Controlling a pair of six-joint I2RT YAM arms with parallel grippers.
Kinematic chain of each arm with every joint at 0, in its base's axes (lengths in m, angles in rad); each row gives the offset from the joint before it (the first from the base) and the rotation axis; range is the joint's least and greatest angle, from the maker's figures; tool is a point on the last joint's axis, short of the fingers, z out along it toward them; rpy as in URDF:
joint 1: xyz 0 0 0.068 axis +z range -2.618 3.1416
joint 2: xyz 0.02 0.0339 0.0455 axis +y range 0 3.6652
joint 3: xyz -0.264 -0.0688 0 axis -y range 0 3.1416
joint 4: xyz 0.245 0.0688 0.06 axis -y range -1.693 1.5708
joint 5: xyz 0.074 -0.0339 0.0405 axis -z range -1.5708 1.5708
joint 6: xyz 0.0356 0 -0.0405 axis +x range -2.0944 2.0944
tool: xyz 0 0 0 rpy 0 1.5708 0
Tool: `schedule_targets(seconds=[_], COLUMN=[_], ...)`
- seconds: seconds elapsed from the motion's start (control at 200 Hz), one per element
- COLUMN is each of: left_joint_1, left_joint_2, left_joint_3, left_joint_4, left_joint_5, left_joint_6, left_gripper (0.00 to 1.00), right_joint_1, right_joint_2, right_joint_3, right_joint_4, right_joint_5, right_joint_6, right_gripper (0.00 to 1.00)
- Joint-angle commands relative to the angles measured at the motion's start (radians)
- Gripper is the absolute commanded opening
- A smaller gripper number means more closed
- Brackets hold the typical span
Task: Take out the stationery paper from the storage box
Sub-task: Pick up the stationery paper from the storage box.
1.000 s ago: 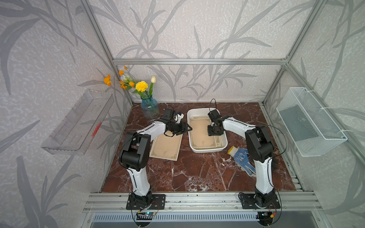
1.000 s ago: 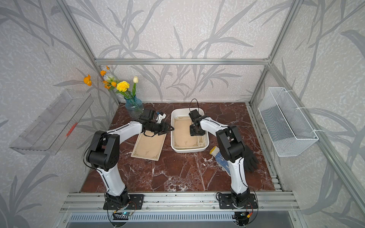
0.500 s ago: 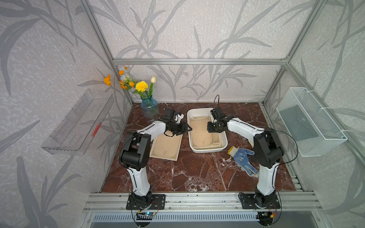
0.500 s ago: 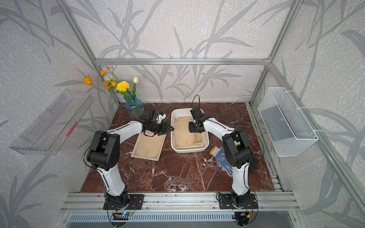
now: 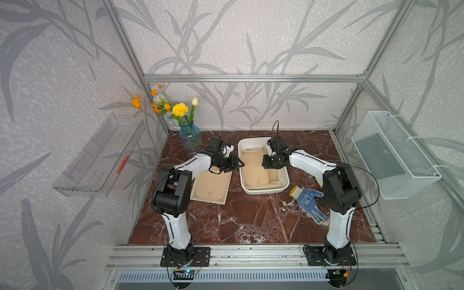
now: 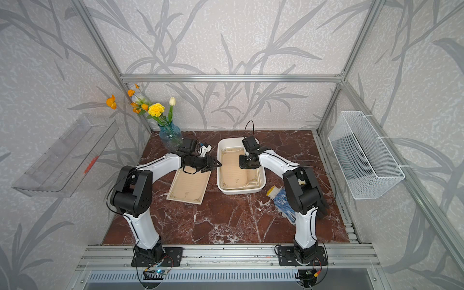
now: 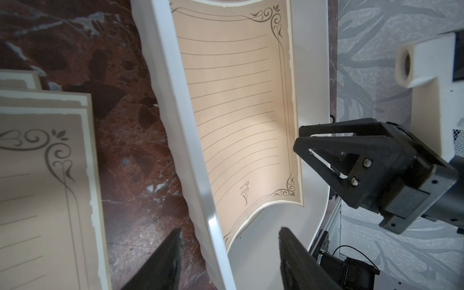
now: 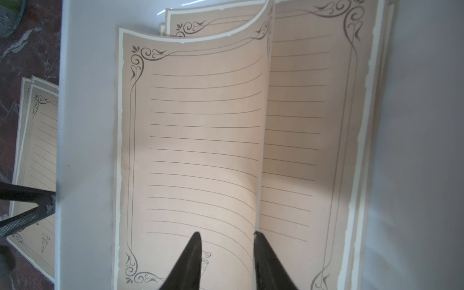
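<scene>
The storage box (image 5: 263, 192) (image 6: 241, 192) is a shallow white tray at the middle back of the table. Stationery paper (image 5: 253, 165) (image 6: 232, 168) lies stacked inside it. My right gripper (image 5: 265, 165) (image 6: 242, 164) (image 8: 227, 234) reaches down into the box, part open over the top sheet (image 8: 195, 125). That sheet bows between the jaws, with one long edge curled up off the stack (image 8: 313, 125). My left gripper (image 5: 239, 165) (image 6: 218, 165) (image 7: 229, 231) is open, its fingers straddling the box's left rim (image 7: 190, 140). More sheets (image 5: 212, 184) (image 7: 37, 200) lie on the table under the left arm.
A blue vase of flowers (image 5: 190, 136) stands at the back left. A blue and white glove (image 5: 307, 200) lies right of the box by the right arm. A wire basket (image 5: 394, 155) hangs on the right wall and a clear shelf (image 5: 100, 155) on the left.
My right jaws have closed in and the top sheet's edge has risen from flat into a curl. The right elbow swung outward. The left arm has not moved.
</scene>
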Motion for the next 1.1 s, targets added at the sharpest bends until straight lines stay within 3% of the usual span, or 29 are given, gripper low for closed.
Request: schedule_targets(seconds=[0.0,0.585,0.71,0.99,1.03,1.095], left_joint_1=[-0.006,-0.007,-0.009,-0.013,-0.012,-0.014], left_joint_2=[0.014,0.023,0.026,0.027,0.029,0.032], left_joint_3=[0.028,0.029,0.029,0.029,0.029,0.030], left_joint_4=[-0.018,-0.016,-0.016,-0.017,-0.017,-0.016], left_joint_5=[0.005,0.009,0.011,0.011,0.011,0.012], left_joint_6=[0.011,0.005,0.003,0.001,0.002,0.000], left_gripper=[0.61,0.60,0.61,0.60,0.60,0.60], right_joint_1=[-0.008,-0.053,-0.059,-0.073,-0.073,-0.074], right_joint_2=[0.025,0.110,0.120,0.140,0.137,0.127], right_joint_3=[0.010,-0.042,-0.064,-0.080,-0.085,-0.093], right_joint_4=[-0.014,0.059,0.087,0.115,0.124,0.142], right_joint_5=[0.010,-0.025,-0.035,-0.082,-0.090,-0.106], right_joint_6=[0.011,0.040,0.049,0.065,0.069,0.071], right_gripper=[0.36,0.28,0.23,0.22,0.21,0.08])
